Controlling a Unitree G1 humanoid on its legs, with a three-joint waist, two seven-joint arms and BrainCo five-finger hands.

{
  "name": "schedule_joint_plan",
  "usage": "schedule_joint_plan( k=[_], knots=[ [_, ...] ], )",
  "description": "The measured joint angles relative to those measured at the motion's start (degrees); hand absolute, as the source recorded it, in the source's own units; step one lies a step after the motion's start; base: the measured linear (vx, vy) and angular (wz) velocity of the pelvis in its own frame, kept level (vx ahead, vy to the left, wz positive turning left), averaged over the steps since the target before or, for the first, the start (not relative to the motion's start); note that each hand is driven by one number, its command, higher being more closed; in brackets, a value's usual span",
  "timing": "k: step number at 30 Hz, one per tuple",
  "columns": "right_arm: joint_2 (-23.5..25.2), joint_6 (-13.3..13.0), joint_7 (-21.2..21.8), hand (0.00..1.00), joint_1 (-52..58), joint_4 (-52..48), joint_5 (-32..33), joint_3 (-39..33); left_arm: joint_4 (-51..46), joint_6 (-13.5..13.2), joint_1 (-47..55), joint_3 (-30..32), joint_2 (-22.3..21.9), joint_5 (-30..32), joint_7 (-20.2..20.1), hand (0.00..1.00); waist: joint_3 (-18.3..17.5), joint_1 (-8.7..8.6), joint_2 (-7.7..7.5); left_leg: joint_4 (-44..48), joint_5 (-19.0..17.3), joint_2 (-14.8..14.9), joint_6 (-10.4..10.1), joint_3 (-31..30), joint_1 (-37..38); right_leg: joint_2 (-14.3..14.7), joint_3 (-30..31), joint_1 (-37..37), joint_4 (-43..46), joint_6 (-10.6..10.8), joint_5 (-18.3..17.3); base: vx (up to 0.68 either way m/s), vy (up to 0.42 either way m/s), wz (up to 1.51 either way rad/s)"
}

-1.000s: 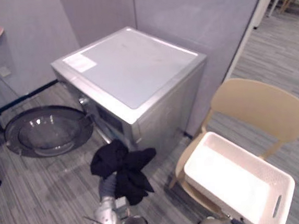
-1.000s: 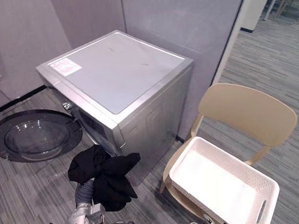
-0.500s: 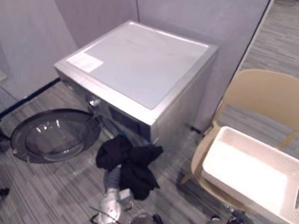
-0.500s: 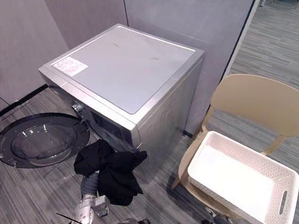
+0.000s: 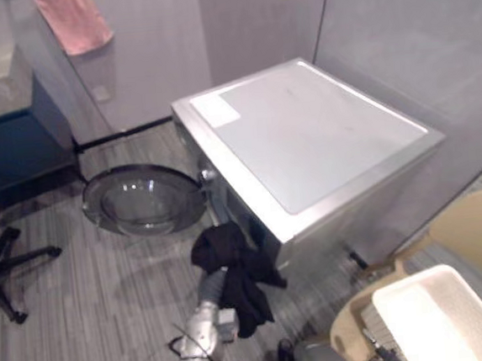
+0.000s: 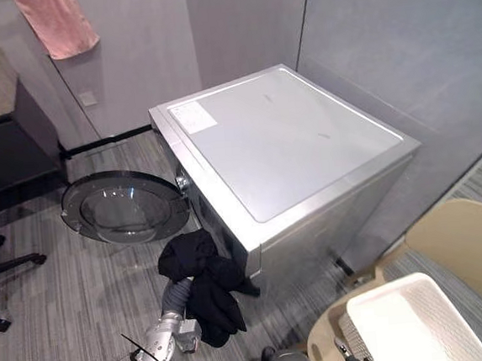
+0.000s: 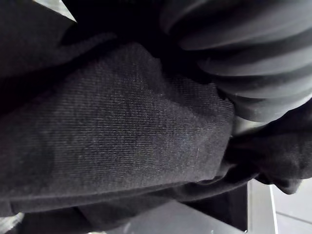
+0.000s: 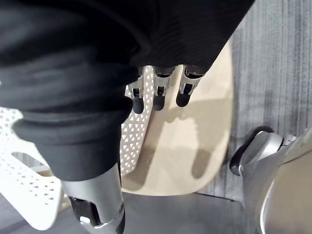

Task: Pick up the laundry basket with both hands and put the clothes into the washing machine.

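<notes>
- Currently nearest to you: right hand point(image 8: 160, 95), fingers straight and side by side, thumb apart, holding nothing. It hangs over the chair seat, just beside the basket's wall.
- Laundry basket point(image 6: 414, 326), white, perforated sides, one item. You will find it resting on the chair seat, at the robot's right.
- Chair point(image 6: 467, 249), beige, one item. Its backrest rises behind the basket.
- Left hand point(image 7: 258, 48): buried under the clothes, so you cannot tell how its fingers lie. Its dark ribbed cover shows against the cloth.
- Clothes point(image 6: 200, 277), black, one bundle. They are draped over the left hand and hang down from it, held off the floor just in front of the washing machine's front face. You cannot tell whether cloth and machine touch.
- Washing machine point(image 6: 279, 135), silver-grey, flat top with a white label near one corner.
- Door point(image 6: 124, 209), round with a glass centre, standing wide open to the robot's left.
- Office chair base point(image 5: 7, 260), dark, at the far left.
- Cabinet point(image 5: 10, 146), dark blue, beyond the door.
- Towel point(image 6: 58, 23), pink, hanging on the wall above.
</notes>
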Motion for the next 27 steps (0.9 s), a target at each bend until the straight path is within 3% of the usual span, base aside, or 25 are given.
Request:
schedule_joint_plan(
  k=[1, 4, 5, 6, 8, 10, 12, 14, 17, 19, 20, 21, 22, 24, 26, 27],
  knots=[
    [0.2, 0.0, 0.0, 0.00, -0.7, -0.1, 0.2, -0.4, 0.0, 0.0, -0.6, -1.3, -0.1, 0.3, 0.0, 1.00, -0.4, 0.00, 1.18, 0.1, -0.6, 1.5, -0.9, 0.7, 1.2, 1.3, -0.4, 1.5, -0.7, -0.7, -0.6, 0.32, -0.191, 0.04],
    [0.4, -0.1, 0.0, 0.00, -1.1, -1.3, 0.4, -0.3, -0.1, -0.1, -0.6, -0.1, -0.5, 0.3, 0.4, 1.00, -0.9, 0.17, 2.06, 2.2, -1.0, 3.6, -1.7, 2.5, 2.9, 3.2, -0.5, 5.1, -3.0, -0.9, -1.5, 0.27, -0.183, 0.05],
    [0.3, 0.0, 0.0, 0.00, -0.7, -1.5, 0.4, -0.2, -0.2, -0.1, -0.2, 0.8, 0.1, 0.3, 0.3, 1.00, -0.5, 0.19, 2.23, 12.2, -2.1, 5.0, -4.1, 3.6, 0.2, 4.3, -0.7, 7.6, -4.2, -2.3, -3.4, 0.10, -0.103, 0.19],
    [0.4, -0.1, 0.0, 0.00, -1.1, -1.6, 0.4, -0.3, -0.4, -0.1, 0.4, 0.9, 0.2, 0.2, 0.3, 1.00, 0.0, 0.56, 2.04, 18.6, -1.9, 5.7, -5.1, 4.0, -1.8, 5.0, -0.4, 8.9, -4.5, -2.1, -3.8, 0.14, -0.120, 0.04],
    [0.0, -0.1, 0.1, 0.00, -0.8, -1.6, 0.4, -0.1, -0.8, -0.1, 2.7, 1.0, -0.3, 0.2, 0.3, 1.00, -0.4, 2.46, 3.28, 39.6, 0.8, 9.1, -9.5, 3.9, -10.7, 6.9, 0.9, 12.1, -4.5, -3.0, -5.0, 0.15, -0.039, -0.40],
    [-0.9, 0.0, 0.0, 0.00, -0.7, -1.8, -0.1, 2.0, -1.6, 0.0, 4.6, 1.5, 0.0, 0.1, 0.0, 1.00, -0.4, 3.19, 3.09, 45.2, 0.4, 10.1, -7.8, 4.4, -16.4, 6.8, 2.3, 13.6, -4.5, -3.7, -5.7, 0.20, 0.025, -0.35],
    [-0.7, 0.2, -0.1, 0.00, -1.2, -2.6, -0.2, 2.1, -2.5, 0.1, 5.9, 2.6, -0.5, -0.4, 0.0, 1.00, -0.4, 3.71, 2.98, 42.7, -1.4, 11.0, -4.8, 5.8, -19.2, 5.9, 4.2, 14.2, -4.7, -3.5, -6.0, 0.23, 0.104, -0.42],
    [-0.6, 0.3, -0.1, 0.00, -0.5, -4.4, -0.2, 3.8, -2.7, 0.1, 5.8, 3.5, -0.4, -0.4, 0.0, 1.00, -0.1, 4.07, 2.10, 35.6, -2.2, 10.9, -3.5, 7.7, -18.9, 4.0, 5.8, 15.7, -5.3, -2.8, -6.3, 0.29, 0.182, -0.40],
    [-0.4, 0.4, 0.0, 0.00, -0.6, -5.7, -1.6, 5.7, -4.2, 0.1, 5.5, 3.7, -0.4, -0.4, 0.1, 1.00, 0.8, 4.42, 0.00, 22.5, -2.1, 10.6, -3.7, 7.2, -18.1, 0.2, 9.0, 16.5, -5.5, 0.2, -7.2, 0.31, 0.226, -0.38],
    [-0.3, 0.4, -0.1, 0.00, -0.7, -6.0, -2.8, 5.9, -5.0, 0.0, 5.6, 3.4, -0.6, -0.4, 0.4, 1.00, 1.0, 4.50, -0.23, 14.5, 0.9, 11.6, -3.9, 4.3, -16.0, -1.2, 10.8, 16.3, -4.5, 3.1, -8.8, 0.27, 0.290, -0.59],
    [-0.5, 0.3, -0.6, 0.00, -0.2, -6.1, -3.1, 4.7, -5.0, -0.2, 6.1, 3.3, -1.3, -0.4, 0.4, 1.00, 0.8, 4.57, 0.89, 11.5, 7.5, 13.7, -3.6, 3.4, -13.9, -0.9, 12.8, 16.3, -3.4, 5.3, -10.1, 0.20, 0.303, -0.68],
    [-0.8, 0.3, -0.7, 0.00, -0.1, -5.9, -3.7, 4.5, -5.1, -0.4, 6.5, 3.3, -1.7, -0.4, 0.4, 1.00, 0.8, 4.51, 0.96, 10.9, 5.7, 14.1, -8.7, 3.2, -13.1, -1.0, 14.1, 16.3, -2.9, 6.2, -10.9, 0.25, 0.430, -0.84],
    [-0.6, 0.5, -0.7, 0.00, -0.1, -4.5, -4.7, 4.4, -5.1, -0.6, 7.1, 3.3, -0.4, -0.4, 0.3, 1.00, 0.4, 4.04, -0.70, 10.5, 3.9, 13.0, -8.7, 5.8, -12.4, -2.5, 16.1, 15.1, -2.2, 7.0, -11.1, 0.20, 0.436, -0.80],
    [-0.6, 1.3, -0.3, 0.00, -1.2, -0.2, -4.7, 5.8, -4.9, -0.6, 7.9, 2.4, 2.1, -0.4, 0.3, 1.00, 0.3, 3.65, -3.12, 8.5, 4.1, 11.9, -8.1, 8.3, -12.6, -4.3, 18.0, 13.4, -4.5, 9.2, -7.9, 0.13, 0.375, -0.67],
    [-0.5, 1.8, -0.2, 0.00, -2.2, 2.9, -4.7, 5.2, -4.6, -0.2, 7.8, 2.3, 3.4, -0.4, 0.2, 1.00, 0.3, 2.75, -3.68, 6.5, 4.6, 11.6, -7.2, 10.4, -12.3, -5.2, 19.4, 13.1, -8.8, 10.1, -2.1, 0.03, 0.295, -0.44],
    [-0.4, 1.8, -0.2, 0.00, -2.4, 3.6, -4.7, 4.9, -4.6, -0.1, 7.6, 2.1, 3.8, -0.4, 0.2, 1.00, 0.3, 2.67, -3.59, 6.0, 4.8, 11.2, -6.9, 10.7, -12.3, -5.5, 19.5, 13.0, -9.4, 10.5, -1.1, -0.06, 0.304, -0.33]
  ],
)
